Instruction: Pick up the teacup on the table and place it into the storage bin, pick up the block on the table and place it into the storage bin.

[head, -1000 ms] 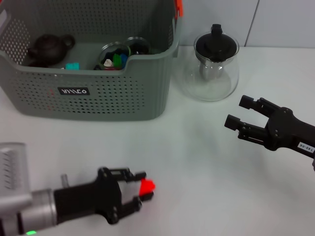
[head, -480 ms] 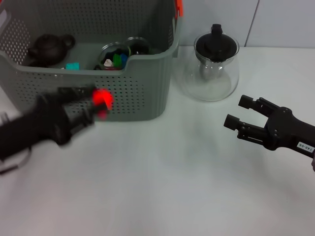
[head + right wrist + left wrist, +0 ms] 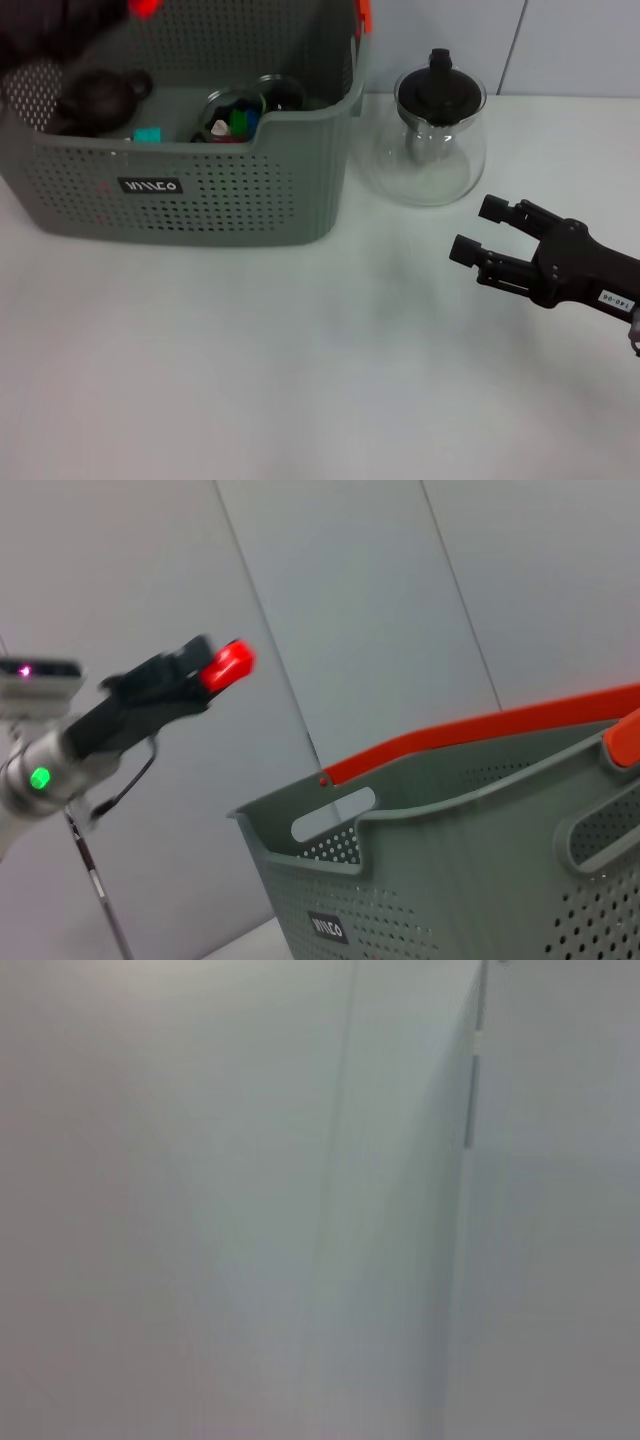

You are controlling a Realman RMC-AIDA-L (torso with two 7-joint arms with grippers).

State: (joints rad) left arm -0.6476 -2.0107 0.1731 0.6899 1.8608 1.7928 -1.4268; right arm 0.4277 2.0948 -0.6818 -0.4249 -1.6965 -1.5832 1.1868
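The red block (image 3: 147, 8) is held in the air above the back left of the grey-green storage bin (image 3: 190, 200), with my left gripper (image 3: 138, 12) shut on it. In the right wrist view the same block (image 3: 230, 663) sits in the left gripper (image 3: 214, 672), well above the bin's rim (image 3: 420, 810). Two glass cups (image 3: 235, 112) stand inside the bin, and I cannot tell which one is the teacup. My right gripper (image 3: 472, 228) hovers open over the white table (image 3: 300, 360) at the right, holding nothing.
A glass teapot (image 3: 440, 135) with a black lid stands on the table just right of the bin, behind the right gripper. Inside the bin are also a dark teapot (image 3: 95, 95) and a teal block (image 3: 148, 134). The left wrist view shows only a pale wall.
My left gripper has carried the red block from low over the table's front up and back to above the bin's back left. The right gripper has shifted only slightly.
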